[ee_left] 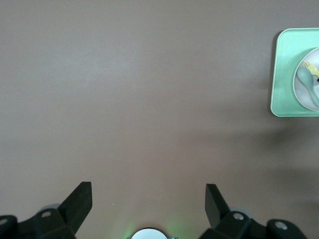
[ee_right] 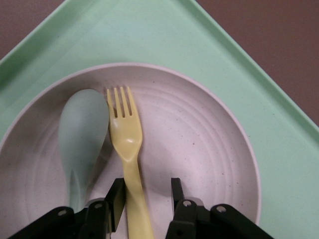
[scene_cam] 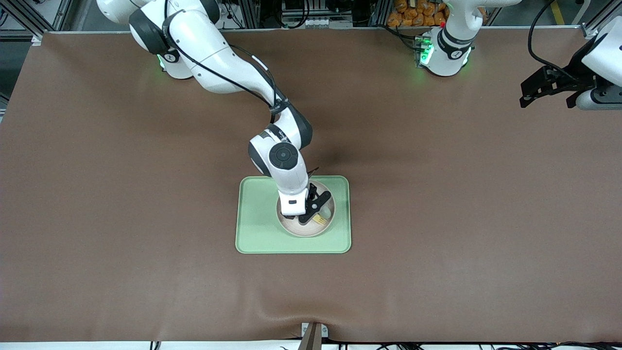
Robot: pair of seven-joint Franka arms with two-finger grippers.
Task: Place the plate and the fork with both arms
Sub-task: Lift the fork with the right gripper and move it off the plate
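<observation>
Pale yellow plastic, the fork (ee_right: 127, 149) lies in the plate (ee_right: 199, 129), which sits on the green tray (scene_cam: 257, 228) near the middle of the table, and a grey-green spoon (ee_right: 82, 134) lies just beside the fork, their heads almost touching. I have the right gripper (ee_right: 145, 199) down over the plate with its fingers part-way closed on either side of the fork's handle; one finger looks to be touching it and the other stands a little off, so I would not call it held yet. The left gripper (ee_left: 149, 204) waits, jaws wide and empty, above bare table toward the left arm's end. My worry is the spoon: it lies so close that a finger could catch it and drag it along, or knock the fork askew. The handle is thin and smooth, so an off-centre pinch may let it swivel or slip as I lift.
</observation>
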